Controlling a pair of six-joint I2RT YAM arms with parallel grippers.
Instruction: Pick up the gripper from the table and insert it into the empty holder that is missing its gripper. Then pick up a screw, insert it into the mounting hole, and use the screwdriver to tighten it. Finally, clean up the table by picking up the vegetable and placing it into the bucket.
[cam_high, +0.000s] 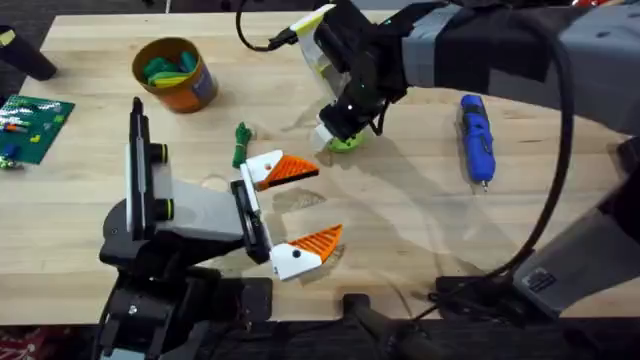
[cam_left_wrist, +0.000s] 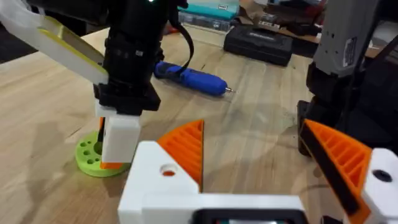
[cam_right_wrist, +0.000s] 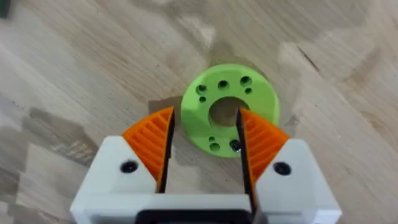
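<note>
The small round orange bucket (cam_high: 176, 75) with its yellowish rim stands at the far left of the wooden table (cam_high: 420, 230), green items inside. Right of it, the slim dark-green toy vegetable (cam_high: 240, 143) lies just beside the left gripper (cam_high: 298, 210), whose orange ribbed fingers are spread wide and hold nothing. Further right, the right gripper (cam_right_wrist: 203, 140) is lowered over a flat lime-green ring-shaped disc (cam_right_wrist: 230, 112), its fingers partly parted, one pad over the disc's centre hole. The blue cylindrical powered screwdriver (cam_high: 477, 136) lies farthest right.
</note>
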